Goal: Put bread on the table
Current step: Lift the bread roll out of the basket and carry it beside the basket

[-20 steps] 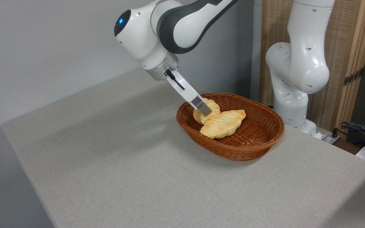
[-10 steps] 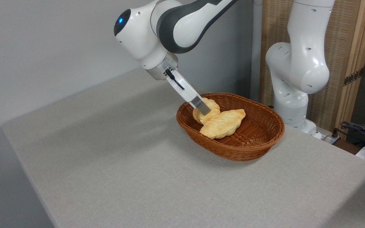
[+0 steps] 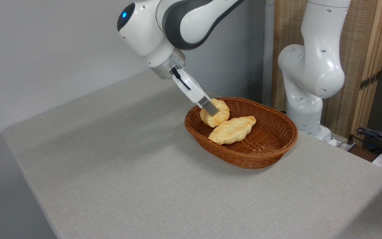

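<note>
Arm: a white Franka arm (image 3: 177,23) reaches down from the top of the frame toward the far right part of the table, its wrist tilted so the fingers slant down to the right.
Gripper: the gripper (image 3: 213,112) is closed around the bread; one grey finger (image 3: 208,106) lies across the near face of the roll, the other finger is hidden behind it.
Bread: the small knotted golden roll, the bread (image 3: 215,117), is held in the fingers above the left end of the basket, over the rim's inner side and raised off the basket floor.
Second loaf: a longer pale braided loaf (image 3: 232,129) lies on the floor of the basket, just beside and below the held roll; whether the two touch cannot be told.
Basket: a brown woven oval basket (image 3: 264,146) stands on the table near its far right edge.
Table: the light grey speckled table (image 3: 128,172) fills the lower frame; its near and left areas carry nothing but shadow.
Background: the arm's white base column (image 3: 310,76) stands behind the basket at the far right edge, in front of a wooden slatted screen (image 3: 363,59); cables (image 3: 376,136) lie beyond the right corner.
</note>
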{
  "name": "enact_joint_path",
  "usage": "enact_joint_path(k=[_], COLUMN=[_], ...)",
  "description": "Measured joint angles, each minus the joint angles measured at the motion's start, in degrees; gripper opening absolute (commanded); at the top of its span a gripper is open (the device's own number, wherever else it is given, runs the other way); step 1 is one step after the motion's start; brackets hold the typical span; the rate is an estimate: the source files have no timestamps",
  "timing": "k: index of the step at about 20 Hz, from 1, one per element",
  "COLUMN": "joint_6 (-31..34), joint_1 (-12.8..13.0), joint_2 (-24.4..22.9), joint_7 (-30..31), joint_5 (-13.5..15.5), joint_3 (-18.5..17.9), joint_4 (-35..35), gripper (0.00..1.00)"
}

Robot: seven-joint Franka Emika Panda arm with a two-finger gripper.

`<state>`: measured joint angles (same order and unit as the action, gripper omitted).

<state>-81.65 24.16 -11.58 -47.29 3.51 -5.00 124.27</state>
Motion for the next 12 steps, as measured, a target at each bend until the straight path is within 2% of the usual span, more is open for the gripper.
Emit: enact_joint_path(k=[8,12], joint_6=[1.0,-4.7], joint_1=[-0.4,-0.8], joint_2=[-0.6,-0.5], joint_7=[-0.7,-0.7], joint_5=[0.0,0.0], joint_3=[-0.7,-1.4], joint_4=[-7.2,-10.8], gripper=[0.21,0.21])
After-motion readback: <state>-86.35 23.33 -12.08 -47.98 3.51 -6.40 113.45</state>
